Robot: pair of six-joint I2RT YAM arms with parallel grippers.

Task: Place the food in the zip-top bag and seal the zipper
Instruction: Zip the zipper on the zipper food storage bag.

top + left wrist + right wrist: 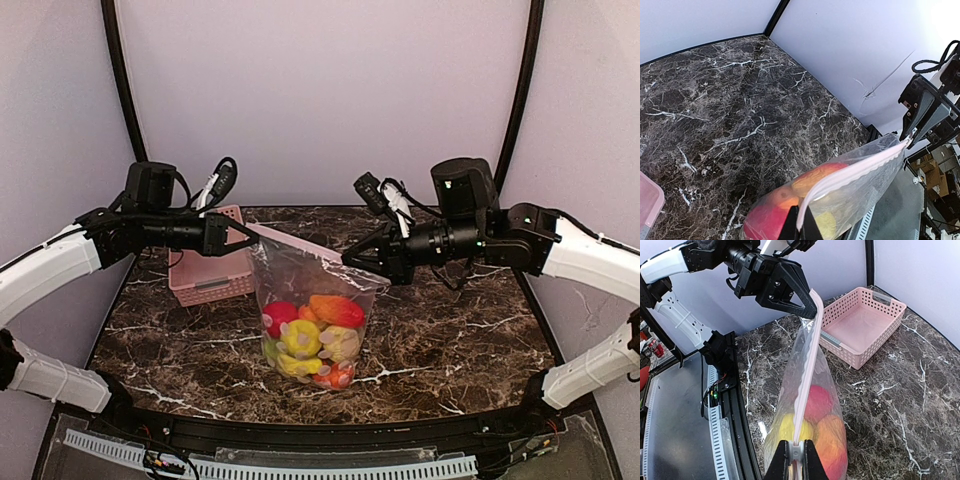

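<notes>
The zip-top bag (310,320) hangs upright over the marble table, stretched between both grippers. The food (305,340), red, yellow, orange and green toy fruits, sits inside at its bottom. The pink zipper (300,245) runs taut along the top edge. My left gripper (250,238) is shut on the zipper's left end (801,225). My right gripper (350,262) is shut on the slider tab (796,452) at the right end. In the right wrist view the zipper strip (807,365) looks pressed together along its length.
A pink slotted basket (210,275) stands empty at the back left, just behind the bag; it also shows in the right wrist view (860,327). The black table rim (320,425) runs along the near edge. Purple walls enclose the back and sides.
</notes>
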